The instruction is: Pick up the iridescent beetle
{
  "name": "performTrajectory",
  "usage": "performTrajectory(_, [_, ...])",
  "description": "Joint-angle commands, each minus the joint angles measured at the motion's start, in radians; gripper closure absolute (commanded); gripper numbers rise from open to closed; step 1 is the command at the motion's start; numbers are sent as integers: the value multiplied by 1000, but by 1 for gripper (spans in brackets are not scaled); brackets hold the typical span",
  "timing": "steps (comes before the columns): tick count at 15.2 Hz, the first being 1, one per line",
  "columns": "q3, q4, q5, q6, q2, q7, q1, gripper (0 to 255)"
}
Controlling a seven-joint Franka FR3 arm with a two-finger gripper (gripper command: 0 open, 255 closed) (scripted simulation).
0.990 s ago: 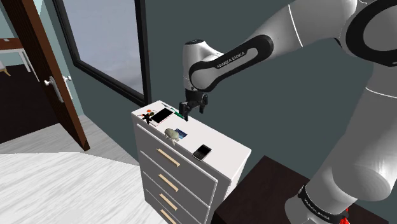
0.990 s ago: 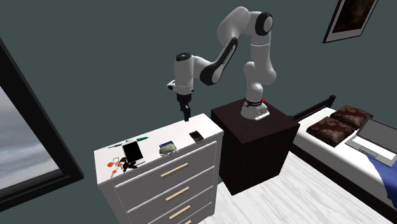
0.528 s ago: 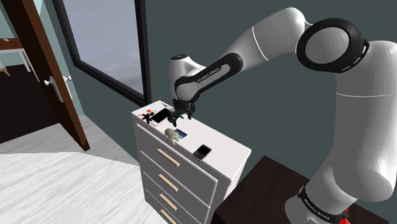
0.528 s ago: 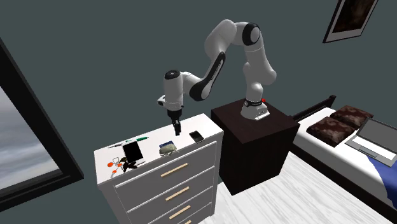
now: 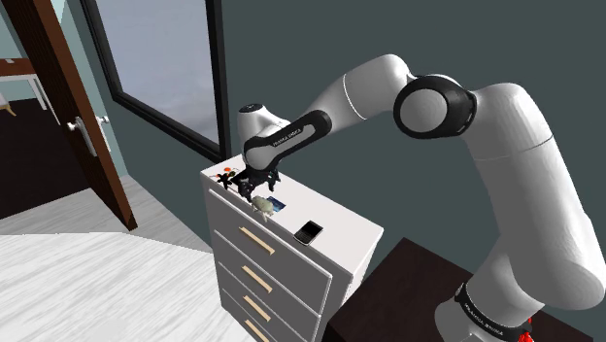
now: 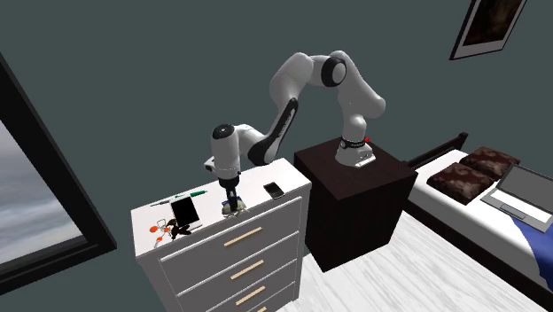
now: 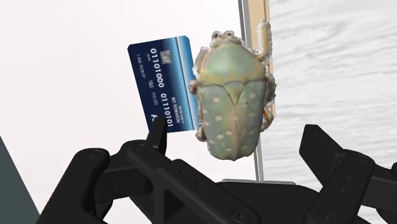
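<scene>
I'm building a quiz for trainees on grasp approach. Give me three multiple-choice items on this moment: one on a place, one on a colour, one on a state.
1. The beetle lies on: A a chair; B the dresser top; C a shelf.
2. The card beside it is: A red; B yellow; C blue.
3. The jaws are: A open, not touching the beetle; B shut on the beetle; C shut on the card.

Answers: B, it sits on the white top near the front edge; C, the wrist view shows dark blue; A, they stand apart, clear of the beetle.
</scene>
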Motion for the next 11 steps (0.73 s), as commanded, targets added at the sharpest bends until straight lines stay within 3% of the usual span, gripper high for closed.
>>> performTrajectory(1, [-4, 24, -4, 12, 35, 3, 5, 0])
performTrajectory(9, [-12, 34, -13, 53, 87, 12, 10, 0])
performTrajectory(10, [-12, 35, -13, 53, 88, 12, 10, 255])
performTrajectory(11, [-12, 36, -13, 53, 88, 12, 10, 255])
